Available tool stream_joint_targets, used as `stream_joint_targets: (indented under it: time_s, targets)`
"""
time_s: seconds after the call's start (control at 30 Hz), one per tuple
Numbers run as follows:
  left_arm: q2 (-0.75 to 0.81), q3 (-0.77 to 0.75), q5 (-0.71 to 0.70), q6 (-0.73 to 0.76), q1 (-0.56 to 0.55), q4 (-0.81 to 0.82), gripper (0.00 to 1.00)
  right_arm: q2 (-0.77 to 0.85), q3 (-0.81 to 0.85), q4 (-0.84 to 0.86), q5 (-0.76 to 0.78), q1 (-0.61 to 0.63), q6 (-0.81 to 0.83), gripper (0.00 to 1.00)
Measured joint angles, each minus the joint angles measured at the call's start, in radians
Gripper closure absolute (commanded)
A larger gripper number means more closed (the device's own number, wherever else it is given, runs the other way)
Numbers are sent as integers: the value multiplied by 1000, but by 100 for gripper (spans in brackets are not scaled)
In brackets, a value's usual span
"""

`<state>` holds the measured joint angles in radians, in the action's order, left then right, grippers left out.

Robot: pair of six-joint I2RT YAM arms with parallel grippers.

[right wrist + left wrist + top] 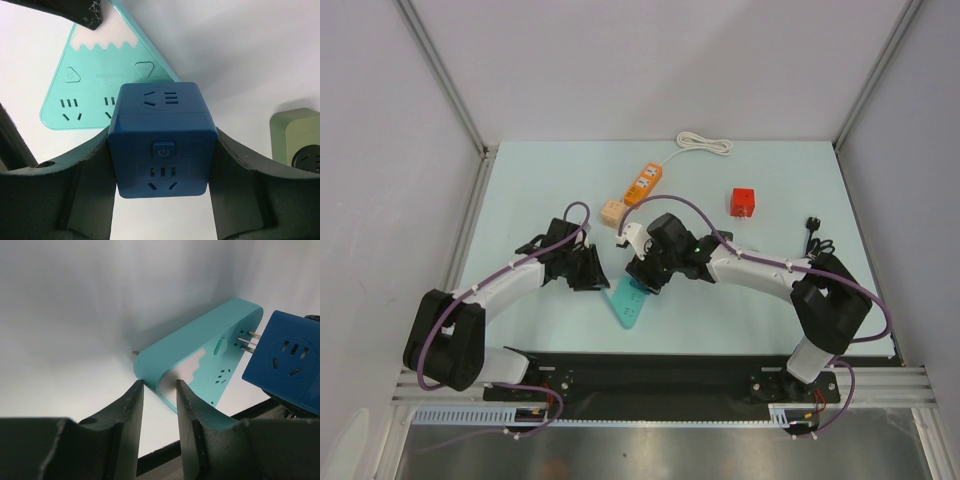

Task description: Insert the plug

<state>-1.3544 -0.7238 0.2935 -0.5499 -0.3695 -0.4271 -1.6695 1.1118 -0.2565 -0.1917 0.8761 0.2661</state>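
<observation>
A teal power strip (627, 305) lies near the front of the table. My left gripper (159, 386) is part open at the strip's (200, 350) rounded near end. A blue cube plug (162, 145) sits between the fingers of my right gripper (162, 141), which is shut on it. In the left wrist view the blue cube plug (287, 365) hangs tilted at the strip's far end. Its metal prongs (248, 341) reach the socket holes there, with most of their length still showing.
An orange power strip (644, 183) with a coiled white cable (705, 143) lies at the back. A red cube (743, 202) and a beige cube (611, 212) sit nearby, and a black plug and cord (815, 235) is at the right. Frame posts and walls surround the table.
</observation>
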Motion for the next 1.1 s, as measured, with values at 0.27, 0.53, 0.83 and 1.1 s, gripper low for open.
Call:
stream_joint_targets:
  time_s: [0.27,0.53,0.83,1.1]
  targets:
    - [0,0,1,0,0,0,64,1,-4,-20,2,3,0,100]
    - [0,0,2,0,0,0,64,-10,8,-27,8,10,3,100]
    - [0,0,3,0,2,0,65,-47,37,-3,109,73,1,100]
    - [0,0,5,0,4,0,65,-39,-36,140,134,84,-38,100]
